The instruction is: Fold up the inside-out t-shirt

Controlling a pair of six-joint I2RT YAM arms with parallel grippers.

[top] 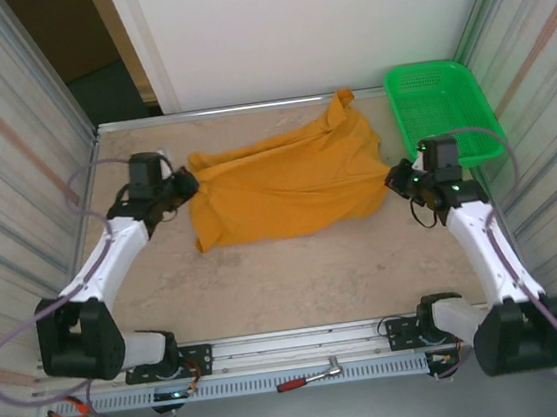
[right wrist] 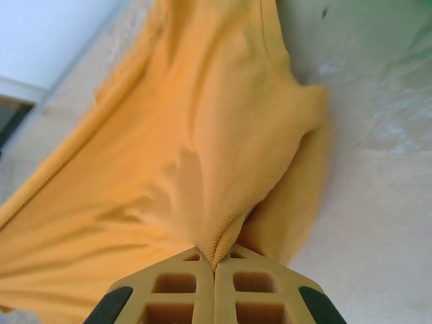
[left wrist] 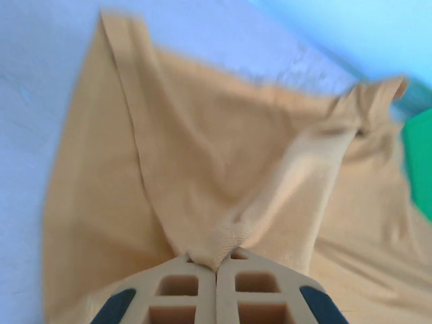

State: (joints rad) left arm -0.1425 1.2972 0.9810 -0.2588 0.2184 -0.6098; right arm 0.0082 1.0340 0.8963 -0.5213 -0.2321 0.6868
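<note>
Mustard-orange t-shirt [top: 286,182] is on the counter [top: 296,277], plain face up, pulled out between the two sets of fingers. Left fingers [top: 187,185] are clamped on the shirt's edge on their side. In the left wrist view both tips meet with a small nub of cloth pinched between them, and the fabric fans out ahead of the tips in a raised ridge. Right fingers [top: 397,176] have the same grip on the opposite edge. In the right wrist view the tips are together on a gathered fold, with the shirt spreading ahead and to the left of them and bare counter to their right. The cloth near each grip is lifted and creased into a point, while the middle lies flatter, with wrinkles running from grip to grip. One corner of the shirt bunches up at the far side, beyond the right fingers. A green basket [top: 437,100] sits just past the right fingers, close to that bunched corner; can't tell whether the two touch. The near hem of the shirt hangs loose on the counter, nearer the left fingers.
</note>
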